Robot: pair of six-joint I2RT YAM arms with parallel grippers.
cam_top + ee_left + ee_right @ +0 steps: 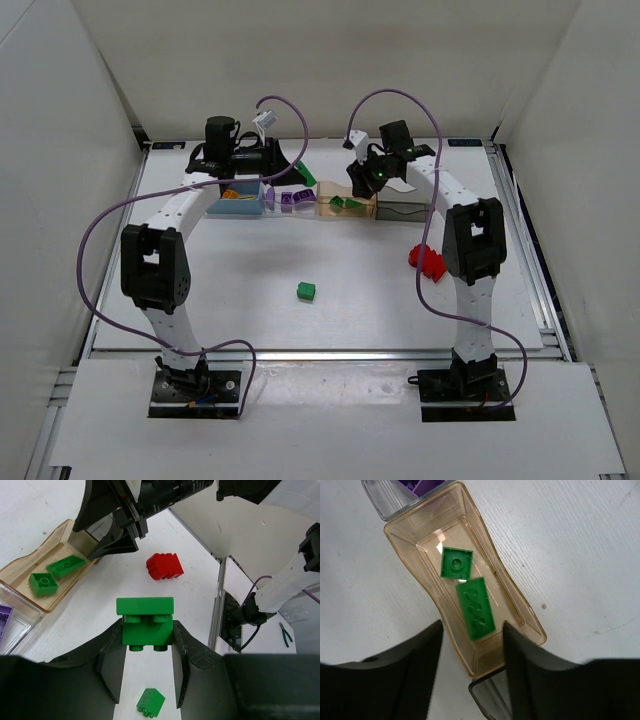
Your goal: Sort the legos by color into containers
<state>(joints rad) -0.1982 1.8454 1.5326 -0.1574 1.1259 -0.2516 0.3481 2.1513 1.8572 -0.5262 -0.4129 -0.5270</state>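
Two green legos (476, 608) lie in the pale orange container (520, 605), the right arm's jaws parted and empty above it. Left of it the left arm's jaws clamp a third green lego (146, 617). Nearer than the container, a red lego (428, 260) and a loose green lego (306, 291) sit on the white table (250, 300), with white walls (300, 60) around it.

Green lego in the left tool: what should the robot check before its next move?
1. Left tool shut on the green lego: ok.
2. Right tool open and empty: ok.
3. Orange container holds only green pieces: ok.
4. Space above the orange container free: not ok, the right tool hangs over it.
5. All legos sorted: not ok, a loose green lego and a red lego lie outside.
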